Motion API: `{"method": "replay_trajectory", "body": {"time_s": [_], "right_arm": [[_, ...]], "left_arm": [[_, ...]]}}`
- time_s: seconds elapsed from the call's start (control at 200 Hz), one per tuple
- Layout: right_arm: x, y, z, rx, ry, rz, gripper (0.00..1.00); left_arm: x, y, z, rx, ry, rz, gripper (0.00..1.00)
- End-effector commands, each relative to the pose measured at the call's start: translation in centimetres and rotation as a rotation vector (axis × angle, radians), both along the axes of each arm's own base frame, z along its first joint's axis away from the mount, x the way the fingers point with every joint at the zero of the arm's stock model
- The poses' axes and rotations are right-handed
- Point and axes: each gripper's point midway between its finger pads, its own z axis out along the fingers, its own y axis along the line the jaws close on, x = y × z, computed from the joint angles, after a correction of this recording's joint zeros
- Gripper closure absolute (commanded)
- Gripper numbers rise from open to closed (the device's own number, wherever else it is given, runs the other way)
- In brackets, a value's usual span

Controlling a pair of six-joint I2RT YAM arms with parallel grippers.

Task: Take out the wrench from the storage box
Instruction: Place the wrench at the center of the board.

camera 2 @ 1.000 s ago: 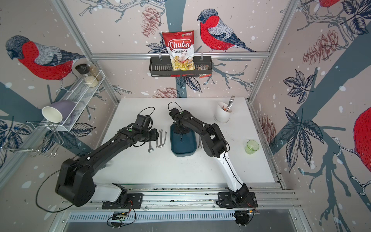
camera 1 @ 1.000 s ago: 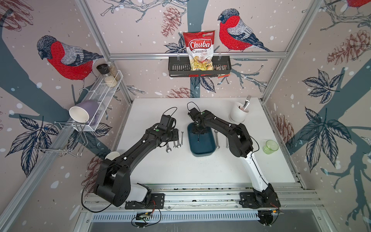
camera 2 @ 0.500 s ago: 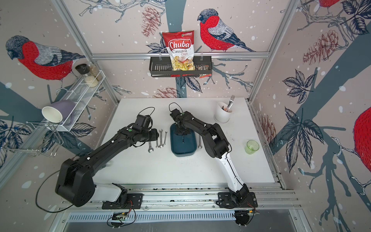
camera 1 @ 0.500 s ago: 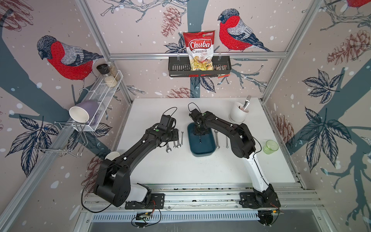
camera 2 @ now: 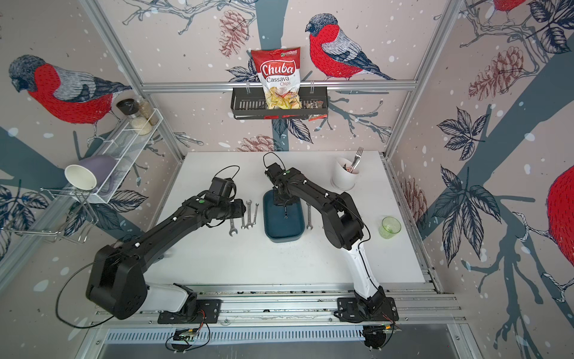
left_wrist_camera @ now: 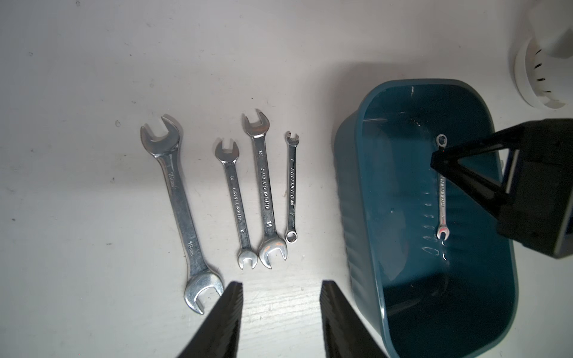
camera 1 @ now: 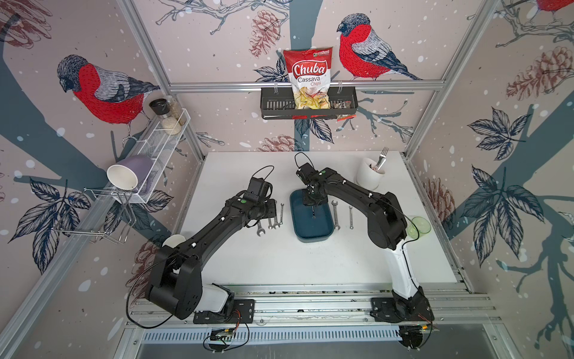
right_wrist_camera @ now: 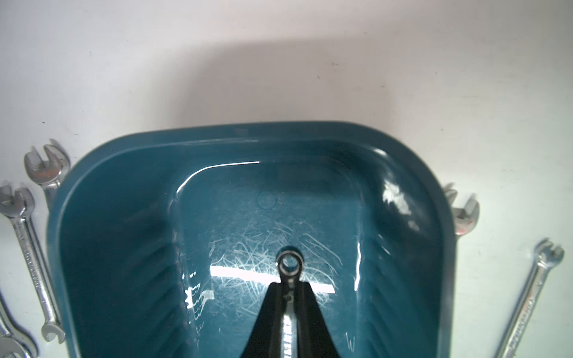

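Observation:
The teal storage box [camera 1: 310, 231] [camera 2: 281, 228] stands mid-table between both arms. My right gripper [right_wrist_camera: 290, 283] [camera 1: 313, 200] reaches down inside it and is shut on the shank of a small silver wrench [right_wrist_camera: 290, 264] [left_wrist_camera: 441, 198]. The wrench's ring end sticks out past the fingertips and casts a shadow on the scratched box floor [right_wrist_camera: 235, 223]. The wrench lies within the box walls. My left gripper [left_wrist_camera: 280, 285] [camera 1: 272, 209] hovers open over a row of wrenches beside the box rim [left_wrist_camera: 353, 186], holding nothing.
Several wrenches [left_wrist_camera: 262, 186] [camera 1: 275, 217] lie in a row left of the box, and two more [camera 1: 335, 214] lie right of it. A white cup with a fork [camera 1: 369, 174], a green glass [camera 1: 419, 227] and wall shelves [camera 1: 307, 107] stand around.
The right wrist has shifted slightly over the box, its jaws having closed on the wrench. The left arm has not moved.

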Motion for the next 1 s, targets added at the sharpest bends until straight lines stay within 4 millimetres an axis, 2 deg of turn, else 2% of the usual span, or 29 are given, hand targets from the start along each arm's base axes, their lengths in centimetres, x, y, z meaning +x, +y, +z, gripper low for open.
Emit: {"method": "replay_trajectory", "body": {"time_s": [0.0,0.16,0.28,0.37,0.52,0.655,0.855,0.995], "right_arm": [[-0.1,-1.0,1.6,-0.027,-0.024,0.011,1.00],[-0.3,-2.5,3.7,-0.032,-0.051,0.012,1.00],[-0.2,-4.8,4.9,-0.033,-0.073,-0.017,1.00],[-0.3,-6.9,4.9,-0.033,-0.078,-0.042,1.00],[-0.4,-10.4,3.0,-0.034,-0.062,-0.087,1.00],[-0.5,-12.6,0.3,-0.041,-0.031,-0.110,1.00],[-0.1,-13.7,-3.3,-0.040,0.000,-0.120,1.00],[0.3,-14.1,-4.7,-0.029,0.009,-0.131,1.00]], "left_arm": [[0.3,0.1,0.3,0.010,-0.013,-0.005,0.54],[0.4,0.1,0.6,0.009,-0.016,-0.005,0.54],[0.4,0.1,0.7,0.008,-0.017,-0.004,0.54],[0.5,0.0,0.9,0.004,-0.019,-0.006,0.54],[0.4,0.0,1.1,0.004,-0.016,-0.005,0.54],[0.3,0.1,1.0,0.005,-0.012,-0.003,0.54],[0.1,0.2,1.1,0.011,-0.007,0.002,0.54],[0.0,0.4,1.1,0.015,-0.006,0.006,0.54]]}}
